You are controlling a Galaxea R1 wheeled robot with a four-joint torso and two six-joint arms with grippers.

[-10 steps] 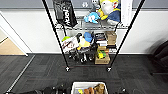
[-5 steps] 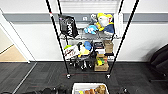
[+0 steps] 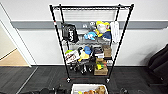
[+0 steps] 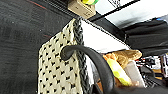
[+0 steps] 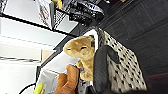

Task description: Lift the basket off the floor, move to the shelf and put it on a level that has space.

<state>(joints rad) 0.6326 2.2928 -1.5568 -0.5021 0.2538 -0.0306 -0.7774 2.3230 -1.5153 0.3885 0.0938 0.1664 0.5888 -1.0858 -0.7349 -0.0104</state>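
Straight ahead at twelve o'clock you have the black wire shelf (image 3: 91,42) standing on dark carpet floor (image 3: 45,77). Its top level (image 3: 90,8) sits bare; lower tiers hold toys (image 3: 100,31) and cardboard boxes (image 3: 101,70).

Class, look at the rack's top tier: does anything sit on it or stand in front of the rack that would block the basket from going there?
Nothing visible does. The top tier of the shelf looks bare, and the floor between the basket and the rack shows no obstacle.
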